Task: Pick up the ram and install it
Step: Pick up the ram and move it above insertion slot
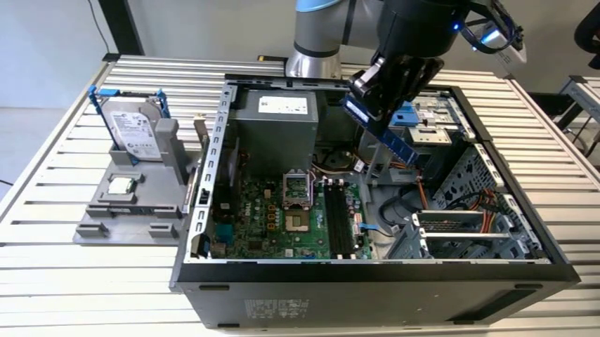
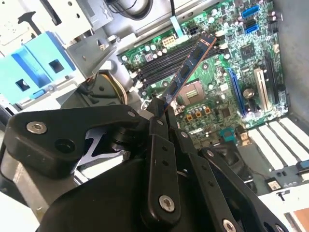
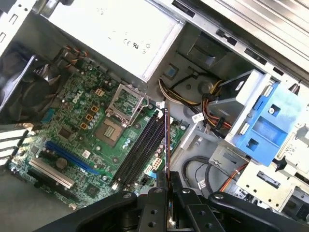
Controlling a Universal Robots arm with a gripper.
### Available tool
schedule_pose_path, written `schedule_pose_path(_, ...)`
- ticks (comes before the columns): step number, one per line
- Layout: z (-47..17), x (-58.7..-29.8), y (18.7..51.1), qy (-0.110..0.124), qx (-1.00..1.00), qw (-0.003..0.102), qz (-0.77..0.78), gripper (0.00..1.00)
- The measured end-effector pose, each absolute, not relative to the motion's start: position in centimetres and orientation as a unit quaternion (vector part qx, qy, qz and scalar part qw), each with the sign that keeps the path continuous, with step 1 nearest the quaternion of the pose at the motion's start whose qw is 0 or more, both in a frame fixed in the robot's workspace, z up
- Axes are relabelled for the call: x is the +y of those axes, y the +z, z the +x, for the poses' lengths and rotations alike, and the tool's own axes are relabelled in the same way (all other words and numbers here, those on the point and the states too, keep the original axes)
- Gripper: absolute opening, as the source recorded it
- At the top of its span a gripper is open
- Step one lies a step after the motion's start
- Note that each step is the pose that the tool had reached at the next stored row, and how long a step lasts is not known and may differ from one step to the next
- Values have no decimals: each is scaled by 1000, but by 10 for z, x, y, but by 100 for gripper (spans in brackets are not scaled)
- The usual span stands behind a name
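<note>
Exterior view: the gripper (image 1: 367, 102) is closed on the middle of the ram (image 1: 394, 140), holding it tilted above the open computer case (image 1: 375, 274), near the memory slots (image 1: 339, 217), likely to line it up.

The ram (image 1: 383, 133), a long, thin, flat dark blue circuit stick with black chips along its face, is clamped near its middle between the fingers of the black gripper (image 1: 369, 104) and touches no other surface. In the exterior view it slants downward toward the exterior view's right, suspended inside the open computer case (image 1: 216, 140), well above the green motherboard (image 1: 272, 217). In the second wrist view the ram (image 2: 190, 65) shows its chip-bearing face and a thin coppery edge, with one end over the long black memory slots (image 2: 154, 67). In the first wrist view the ram (image 3: 167, 145) appears edge-on as a thin dark line beside those slots, seated in none.
</note>
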State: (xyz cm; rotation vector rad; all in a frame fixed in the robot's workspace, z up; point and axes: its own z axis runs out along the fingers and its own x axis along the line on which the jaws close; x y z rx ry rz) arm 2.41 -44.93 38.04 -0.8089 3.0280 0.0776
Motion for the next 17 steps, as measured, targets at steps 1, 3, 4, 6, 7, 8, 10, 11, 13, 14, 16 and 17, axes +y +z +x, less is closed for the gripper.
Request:
schedule_pose_path(1, 24, -449, 380, 25, 967, 3, -253, 0)
schedule_pose_path(3, 24, -449, 380, 25, 970, 4, -242, 0)
schedule_pose_path(4, 24, -450, 380, 25, 971, 4, -237, 0)
schedule_pose_path(6, 24, -450, 380, 25, 974, 4, -227, 0)
schedule_pose_path(7, 24, -450, 380, 25, 975, 4, -222, 0)
schedule_pose_path(8, 24, -450, 380, 25, 976, 4, -217, 0)
schedule_pose_path(10, 24, -450, 380, 25, 978, 4, -206, 0)
schedule_pose_path(11, 24, -450, 380, 25, 979, 4, -202, 0)
schedule_pose_path(13, 24, -450, 380, 25, 981, 5, -191, 0)
schedule_pose_path(14, 24, -450, 380, 24, 982, 5, -186, 0)
schedule_pose_path(16, 24, -451, 380, 24, 984, 5, -177, 0)
schedule_pose_path(17, 24, -451, 380, 25, 985, 5, -172, 0)
